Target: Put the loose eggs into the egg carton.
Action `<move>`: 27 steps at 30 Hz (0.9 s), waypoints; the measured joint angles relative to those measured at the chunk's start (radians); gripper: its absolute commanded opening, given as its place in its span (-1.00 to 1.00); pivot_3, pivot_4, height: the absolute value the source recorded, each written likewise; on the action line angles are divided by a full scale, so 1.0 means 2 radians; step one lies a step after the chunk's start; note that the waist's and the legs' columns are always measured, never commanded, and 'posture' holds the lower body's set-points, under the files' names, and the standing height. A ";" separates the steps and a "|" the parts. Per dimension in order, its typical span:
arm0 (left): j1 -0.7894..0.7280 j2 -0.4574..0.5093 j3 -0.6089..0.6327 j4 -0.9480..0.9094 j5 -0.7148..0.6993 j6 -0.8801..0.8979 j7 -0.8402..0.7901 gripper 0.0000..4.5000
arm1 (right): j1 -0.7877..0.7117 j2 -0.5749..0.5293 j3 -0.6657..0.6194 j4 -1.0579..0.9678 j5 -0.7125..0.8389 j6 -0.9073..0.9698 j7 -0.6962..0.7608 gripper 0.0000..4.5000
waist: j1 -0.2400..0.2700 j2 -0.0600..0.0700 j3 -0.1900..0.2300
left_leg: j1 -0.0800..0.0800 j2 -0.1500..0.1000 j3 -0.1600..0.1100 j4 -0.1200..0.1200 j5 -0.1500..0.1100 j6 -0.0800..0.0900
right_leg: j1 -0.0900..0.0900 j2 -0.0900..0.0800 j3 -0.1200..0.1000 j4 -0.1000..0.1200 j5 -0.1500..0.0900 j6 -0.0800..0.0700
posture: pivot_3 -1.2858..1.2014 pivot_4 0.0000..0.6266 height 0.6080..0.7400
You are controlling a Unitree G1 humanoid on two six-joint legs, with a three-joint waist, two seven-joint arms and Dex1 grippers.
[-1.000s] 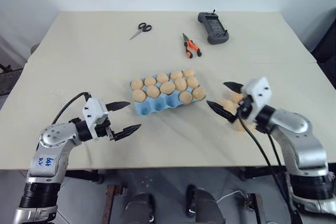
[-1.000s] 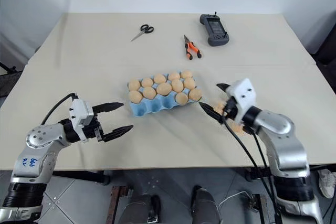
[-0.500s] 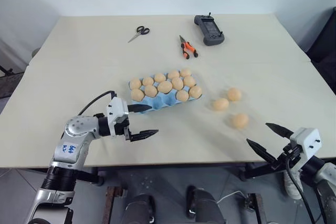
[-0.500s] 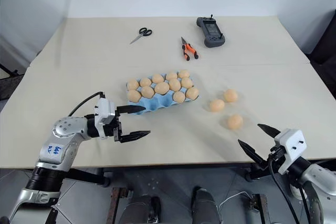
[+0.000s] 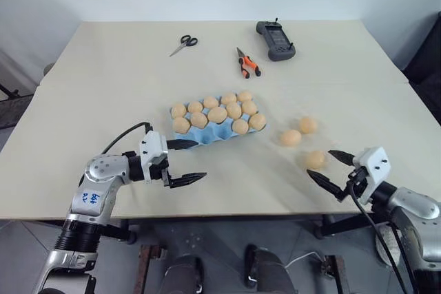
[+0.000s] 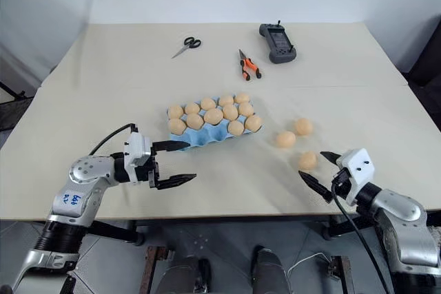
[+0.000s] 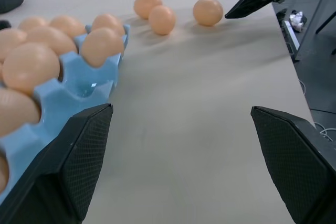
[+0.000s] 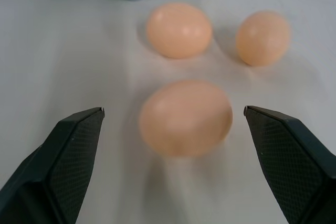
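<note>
A: Where lay the eggs [image 5: 307, 125]?

B: Three loose on the table [image 5: 103, 67], right of the carton [image 5: 196, 139]: two side by side, a third [image 5: 315, 160] nearer the front edge. Well apart from the carton, so out of reach of the left arm.

A: And the carton itself?

B: Mid-table, slanted, blue, lidless. Twelve eggs seated in the far and right cups; the near-left end showed empty cups, probably kept free for the loose ones.

A: Right gripper [image 5: 333, 171]?

B: Low over the table, just near-right of the nearest egg, pointed toward it. Jaws spread wide, nothing between them. In the right wrist view that egg [image 8: 185, 117] sat centred between the two fingers, apparently lined up so as to close on its sides. Not touching yet, as far as could be judged.

A: Left gripper [image 5: 187, 162]?

B: Hovering just near the carton's near-left end, far finger over the blue edge. Jaws wide apart, holding nothing. Likely parked there to steady the tray or wait its turn.

A: Anything else about?

B: Scissors [image 5: 184, 41], orange-handled pliers [image 5: 247, 62] and a dark handset [image 5: 276, 38] along the far side, well clear of the work.

A: Risk?

B: Rolling: smooth, round, likely to slip from a skewed pinch.
</note>
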 measured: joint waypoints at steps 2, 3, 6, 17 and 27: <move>0.003 0.001 0.003 -0.003 0.000 0.000 0.003 1.00 | -0.017 0.000 0.008 0.023 -0.008 -0.009 0.000 0.57 | 0.000 0.000 0.000 | 0.000 0.000 0.000 0.000 0.000 0.000 | 0.000 0.000 0.000 0.000 0.000 0.000 | 0.03 -0.52 1.00; 0.007 0.002 0.005 -0.007 0.000 0.000 0.004 1.00 | -0.022 0.000 0.009 0.035 -0.009 -0.016 0.000 0.42 | 0.001 0.000 0.000 | 0.000 0.000 0.000 0.000 0.000 0.000 | 0.000 0.000 0.000 0.000 0.000 0.000 | 0.03 -0.52 1.00; 0.019 0.003 0.009 -0.016 0.000 0.000 0.008 1.00 | -0.026 0.002 0.010 0.051 -0.009 -0.029 0.005 0.03 | 0.000 0.000 0.000 | 0.000 0.000 0.001 0.000 0.000 0.000 | 0.000 0.000 0.000 0.000 0.000 0.000 | 0.03 -0.52 1.00; 0.040 0.011 0.082 -0.016 -0.013 0.013 0.060 1.00 | -0.103 0.022 0.071 -0.090 0.033 0.058 0.004 0.00 | -0.008 0.000 0.000 | 0.000 0.002 0.003 0.000 0.000 -0.001 | -0.003 0.001 0.001 0.003 0.000 -0.002 | 0.03 -0.52 1.00; 0.083 0.023 0.121 -0.017 -0.014 0.021 0.088 1.00 | -0.296 0.148 0.217 -0.034 -0.042 0.159 -0.095 0.00 | -0.014 0.000 0.000 | 0.000 0.004 0.006 0.000 0.000 -0.002 | -0.006 0.000 0.000 0.004 0.001 -0.003 | 0.03 -0.52 1.00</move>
